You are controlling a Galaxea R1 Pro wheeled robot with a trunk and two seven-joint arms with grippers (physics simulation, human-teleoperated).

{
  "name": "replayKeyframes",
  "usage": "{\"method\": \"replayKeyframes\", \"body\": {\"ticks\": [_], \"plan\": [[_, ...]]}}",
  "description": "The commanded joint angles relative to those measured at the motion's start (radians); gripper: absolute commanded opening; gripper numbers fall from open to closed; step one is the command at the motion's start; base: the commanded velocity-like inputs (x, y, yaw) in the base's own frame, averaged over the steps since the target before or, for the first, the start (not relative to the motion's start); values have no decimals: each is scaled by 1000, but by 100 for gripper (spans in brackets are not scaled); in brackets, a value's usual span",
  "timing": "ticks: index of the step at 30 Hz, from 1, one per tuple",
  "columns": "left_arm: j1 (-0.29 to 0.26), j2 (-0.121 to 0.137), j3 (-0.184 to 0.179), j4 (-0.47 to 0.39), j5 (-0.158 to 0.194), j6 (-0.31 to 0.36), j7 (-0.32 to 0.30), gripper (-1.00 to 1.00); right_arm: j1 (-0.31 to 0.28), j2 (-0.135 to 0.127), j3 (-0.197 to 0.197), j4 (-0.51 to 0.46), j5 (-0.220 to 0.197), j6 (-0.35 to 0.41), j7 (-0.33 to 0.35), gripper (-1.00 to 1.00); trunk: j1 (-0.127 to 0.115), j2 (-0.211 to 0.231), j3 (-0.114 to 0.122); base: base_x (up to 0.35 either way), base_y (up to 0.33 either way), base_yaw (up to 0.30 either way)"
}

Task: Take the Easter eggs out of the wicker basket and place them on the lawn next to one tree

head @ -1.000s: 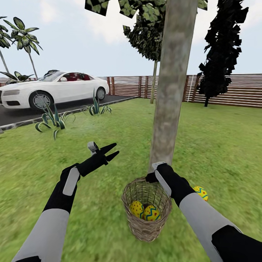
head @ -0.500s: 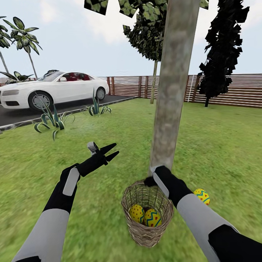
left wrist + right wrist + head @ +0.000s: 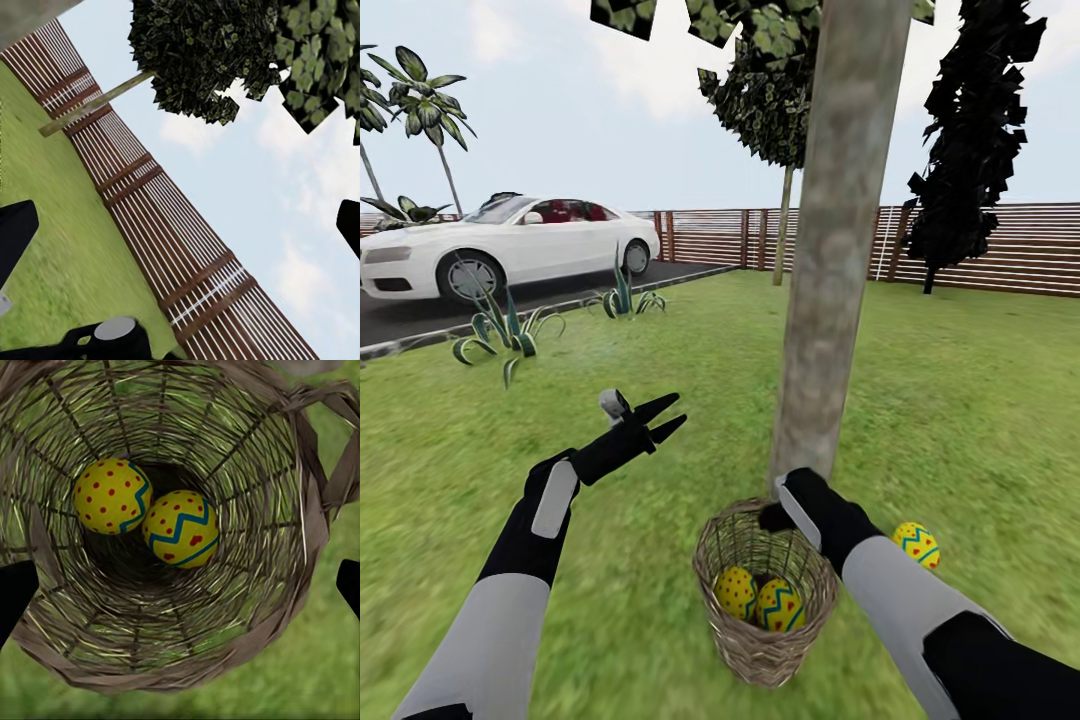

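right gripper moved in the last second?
Yes. The right gripper has come down the tree trunk to the far rim of the wicker basket, while car and fence held still.

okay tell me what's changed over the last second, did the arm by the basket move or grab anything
The right gripper has sunk from the far rim toward the mouth of the basket; it is open and has grabbed nothing. The view shifted slightly. Two eggs still lie inside the basket, one egg stays on the lawn by the tree, and the left gripper remains open in the air.
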Motion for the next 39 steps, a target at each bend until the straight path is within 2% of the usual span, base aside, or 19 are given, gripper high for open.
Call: {"method": "replayKeyframes", "body": {"ticks": [1,9,16,20,30,39], "plan": [[-1,-1,2,0,-2,5,-3,100,-1,4,4,5,-9,2,-7,100,0,0,-1,307,0,0],[-1,-1,2,1,-1,6,-3,100,-1,19,4,6,-7,3,0,100,0,0,-1,267,0,0],[-1,-1,1,2,-1,4,-3,100,-1,20,4,11,-10,33,39,100,0,0,-1,29,0,0],[-1,-1,1,6,-1,3,-3,100,-1,21,4,10,-10,61,42,100,0,0,-1,1,0,0],[-1,-1,2,7,-1,2,-5,100,-1,19,4,10,-10,66,41,100,0,0,-1,0,0,0],[-1,-1,2,9,-1,3,-3,100,-1,18,5,12,-9,65,36,100,35,-63,-29,0,0,0]]}}
